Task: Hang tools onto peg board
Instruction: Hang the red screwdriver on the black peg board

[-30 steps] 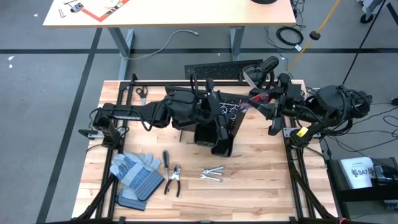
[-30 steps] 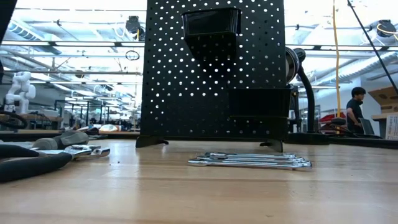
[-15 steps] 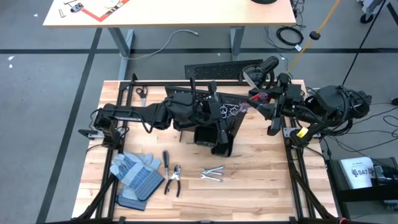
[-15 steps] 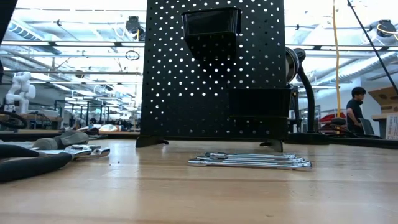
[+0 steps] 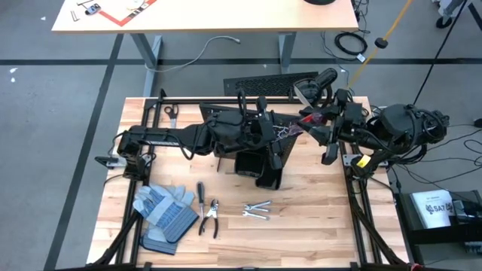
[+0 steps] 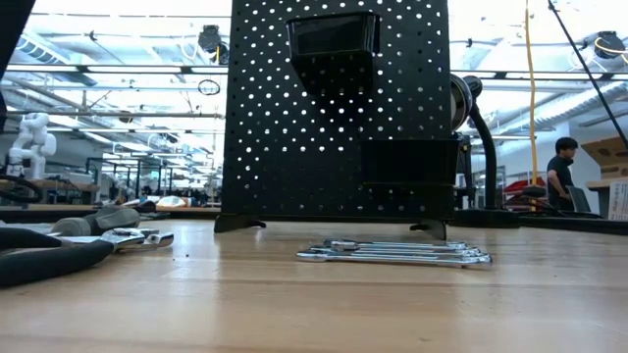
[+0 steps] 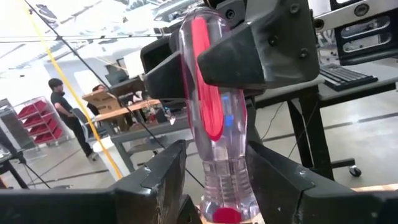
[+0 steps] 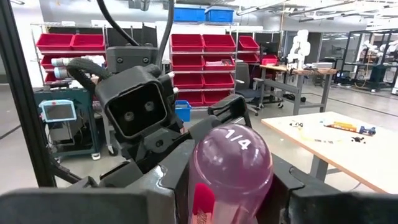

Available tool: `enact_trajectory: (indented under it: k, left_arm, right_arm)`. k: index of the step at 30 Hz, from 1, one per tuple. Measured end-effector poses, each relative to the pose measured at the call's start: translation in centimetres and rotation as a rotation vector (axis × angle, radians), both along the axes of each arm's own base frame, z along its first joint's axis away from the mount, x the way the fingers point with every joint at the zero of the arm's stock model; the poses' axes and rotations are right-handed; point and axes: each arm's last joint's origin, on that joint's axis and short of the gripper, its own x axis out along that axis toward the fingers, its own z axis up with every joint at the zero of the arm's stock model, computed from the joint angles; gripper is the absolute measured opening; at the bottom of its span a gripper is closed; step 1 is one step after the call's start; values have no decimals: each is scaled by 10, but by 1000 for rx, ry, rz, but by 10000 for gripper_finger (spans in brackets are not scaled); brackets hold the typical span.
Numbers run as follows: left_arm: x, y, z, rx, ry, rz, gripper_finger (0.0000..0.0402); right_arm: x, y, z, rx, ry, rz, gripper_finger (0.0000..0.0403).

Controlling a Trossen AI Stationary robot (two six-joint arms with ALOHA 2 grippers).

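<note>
The red-handled screwdriver (image 5: 305,120) hangs in the air by the top of the upright black peg board (image 6: 334,108), with my right gripper (image 8: 230,180) shut on its clear red-cored handle (image 7: 208,93). My left gripper (image 7: 214,186) is open. Its fingers stand on either side of the handle's ribbed end (image 7: 225,180); whether they touch it I cannot tell. The shaft is hidden. Silver wrenches (image 5: 256,211), pliers (image 5: 211,220) and a grey-handled screwdriver (image 5: 201,193) lie flat on the table. My right gripper pinches the screwdriver's handle between its two fingers (image 7: 261,43), at the thick part below the rounded end marked 1/4 (image 8: 233,152). The fingers reach in about level from the table's right side and lie across the handle. The screwdriver is lifted clear of the table.
Blue-grey gloves (image 5: 162,211) lie at the near left and scissors (image 5: 172,113) at the far left. A black ribbed mat (image 5: 263,86) lies behind the board. The board carries silver rings (image 5: 280,132) and a black bin (image 5: 248,162). Bare wood lies near right (image 5: 316,203).
My left gripper has moved toward the table's right edge, closing in on the screwdriver that my right gripper holds still. The gap between its fingers has not changed.
</note>
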Motion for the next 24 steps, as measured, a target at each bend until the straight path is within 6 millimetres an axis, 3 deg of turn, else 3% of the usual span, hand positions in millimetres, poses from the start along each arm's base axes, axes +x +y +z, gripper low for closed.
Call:
enact_trajectory:
  k: [8, 15, 24]
  left_arm:
    - [6, 1, -7, 0, 9, 10, 172]
    - [7, 1, -7, -25, -7, 31, 106]
    - [7, 2, -6, 6, -3, 25, 106]
  right_arm:
    - [3, 2, -1, -25, 11, 14, 114]
    - [5, 2, -2, -73, 28, 7, 114]
    - [6, 4, -1, -89, 22, 24, 140]
